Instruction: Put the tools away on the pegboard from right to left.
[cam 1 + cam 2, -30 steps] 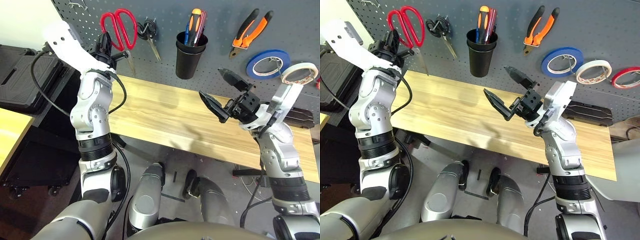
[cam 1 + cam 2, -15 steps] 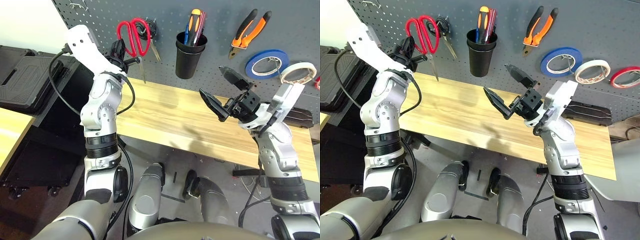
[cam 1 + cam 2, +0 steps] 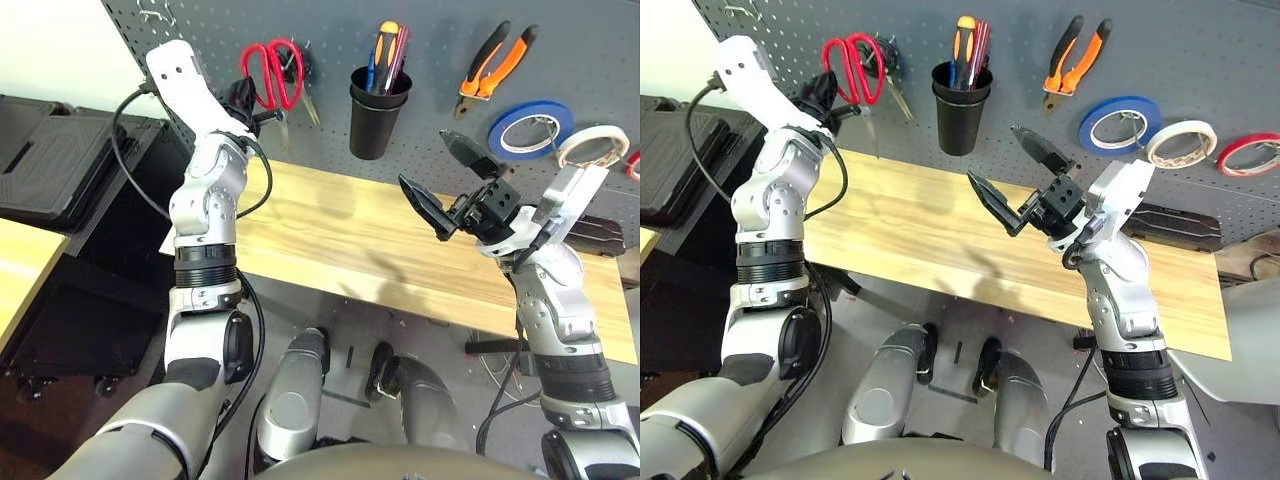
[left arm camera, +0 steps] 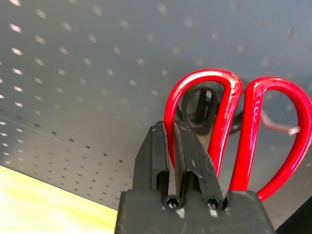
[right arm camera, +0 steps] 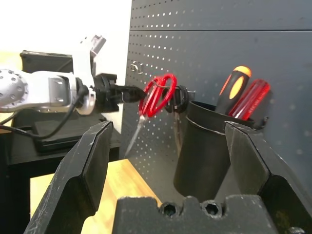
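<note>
Scissors [image 3: 271, 72]: red loop handles, blades down, against pegboard [image 3: 430, 30], left of cup [image 3: 375, 122].
Left gripper [image 4: 181, 146]: clenched on a scissors handle.
Right gripper [image 3: 443, 180]: spread, empty, over wooden table [image 3: 330, 230].

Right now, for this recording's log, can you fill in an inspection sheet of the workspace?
Surface: light wooden tabletop, nothing seen lying on it.
Job's things: red-handled scissors held against the dark grey perforated pegboard; orange-and-black screwdriver in the black cup holder; orange-and-black-handled pliers and cream-white tape roll hanging.
Clutter: black-handled scissors, blue tape roll and red tape roll also on the board.
Grippers: left gripper shut on one scissor handle loop; right gripper open, above the tabletop.
Cables: black cable looping along the left arm.
Surroundings: black case at the robot's left.
</note>
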### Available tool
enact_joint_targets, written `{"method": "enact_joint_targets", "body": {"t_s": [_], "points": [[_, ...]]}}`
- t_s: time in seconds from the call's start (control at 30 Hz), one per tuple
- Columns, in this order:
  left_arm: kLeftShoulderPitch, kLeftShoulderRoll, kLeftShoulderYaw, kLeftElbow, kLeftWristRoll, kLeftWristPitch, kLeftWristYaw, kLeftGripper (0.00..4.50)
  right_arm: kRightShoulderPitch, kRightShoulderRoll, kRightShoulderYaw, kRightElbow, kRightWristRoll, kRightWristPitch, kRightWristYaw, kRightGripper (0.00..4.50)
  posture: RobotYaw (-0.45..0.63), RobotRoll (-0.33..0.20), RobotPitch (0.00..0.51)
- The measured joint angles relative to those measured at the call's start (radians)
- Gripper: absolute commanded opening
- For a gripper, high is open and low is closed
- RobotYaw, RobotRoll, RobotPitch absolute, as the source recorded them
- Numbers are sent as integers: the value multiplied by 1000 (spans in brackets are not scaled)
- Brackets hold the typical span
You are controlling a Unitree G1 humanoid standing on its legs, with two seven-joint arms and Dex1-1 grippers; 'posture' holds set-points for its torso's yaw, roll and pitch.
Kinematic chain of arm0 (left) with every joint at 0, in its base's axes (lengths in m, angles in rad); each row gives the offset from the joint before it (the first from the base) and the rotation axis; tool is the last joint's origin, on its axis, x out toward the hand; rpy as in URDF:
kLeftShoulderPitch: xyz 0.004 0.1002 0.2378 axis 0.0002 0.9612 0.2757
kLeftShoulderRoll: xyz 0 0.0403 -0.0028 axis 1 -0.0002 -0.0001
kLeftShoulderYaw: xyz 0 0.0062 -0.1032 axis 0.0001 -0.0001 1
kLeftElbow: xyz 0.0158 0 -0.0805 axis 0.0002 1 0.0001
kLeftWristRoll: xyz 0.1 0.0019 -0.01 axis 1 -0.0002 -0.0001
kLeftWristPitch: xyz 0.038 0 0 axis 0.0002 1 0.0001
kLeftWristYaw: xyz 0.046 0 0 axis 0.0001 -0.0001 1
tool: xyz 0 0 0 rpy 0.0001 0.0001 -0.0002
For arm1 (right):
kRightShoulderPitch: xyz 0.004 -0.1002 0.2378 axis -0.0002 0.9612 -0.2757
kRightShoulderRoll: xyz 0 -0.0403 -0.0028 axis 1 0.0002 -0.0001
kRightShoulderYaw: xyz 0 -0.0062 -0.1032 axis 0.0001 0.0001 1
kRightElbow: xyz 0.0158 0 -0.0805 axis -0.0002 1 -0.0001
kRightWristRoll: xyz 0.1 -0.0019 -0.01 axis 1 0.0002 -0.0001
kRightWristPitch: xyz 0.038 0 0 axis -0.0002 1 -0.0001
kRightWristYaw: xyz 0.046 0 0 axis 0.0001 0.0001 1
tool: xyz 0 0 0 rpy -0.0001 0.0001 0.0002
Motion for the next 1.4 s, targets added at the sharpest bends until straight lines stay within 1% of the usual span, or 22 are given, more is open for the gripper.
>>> {"method": "enact_joint_targets", "body": {"t_s": [0.17, 0.3, 0.37, 0.43, 0.47, 0.57, 0.6, 0.77, 0.83, 0.93, 0.97, 1.1, 1.27, 1.4], "points": [[-64, 15, -4, 152, 26, -84, -34, 16, 0, 15, 6, -3, -19, 0, -18, 4500, 187, 0, 177], [-81, 32, -10, 242, 52, -124, -53, 1259, -1, 23, 19, -5, -28, 0, -28, 4500, 185, 0, 180], [-76, 33, -19, 259, 62, -130, -67, 2089, -3, 31, 21, -5, -42, 0, -40, 4500, 187, 0, 181], [-48, 39, -27, 250, 70, -136, -86, 2805, -16, 38, 22, -2, -63, -3, -63, 4500, 191, 0, 181], [-28, 43, -31, 238, 73, -136, -95, 3252, -23, 41, 22, 0, -71, -4, -74, 4500, 192, 0, 180], [69, 60, -52, 144, 78, -138, -134, 4411, -32, 56, 19, 19, -99, -7, -122, 4500, 199, 0, 177], [96, 65, -57, 116, 78, -136, -145, 4465, -32, 59, 17, 35, -109, -7, -139, 4500, 200, 0, 174], [267, 112, -64, -78, 76, -128, -203, 4465, -30, 97, -11, 102, -172, -9, -268, 4500, 206, 0, 159], [339, 125, -64, -133, 75, -143, -226, 4465, -25, 115, -30, 129, -201, -14, -325, 4500, 205, 0, 152], [433, 143, -55, -170, 79, -200, -253, 4465, -19, 129, -60, 173, -246, -34, -409, 4500, 203, 0, 143], [464, 148, -47, -172, 83, -235, -259, 4465, -17, 133, -71, 193, -262, -42, -440, 4500, 201, 0, 141], [526, 160, -14, -162, 93, -372, -275, 4465, -4, 137, -111, 255, -309, -75, -540, 4500, 183, 0, 126], [533, 204, 17, -65, 95, -510, -322, 4465, 6, 125, -167, 349, -333, -122, -623, 4500, 161, 0, 116], [530, 220, 46, 42, 93, -623, -347, 4465, 5, 102, -211, 410, -336, -145, -666, 4500, 140, 0, 106]]}}
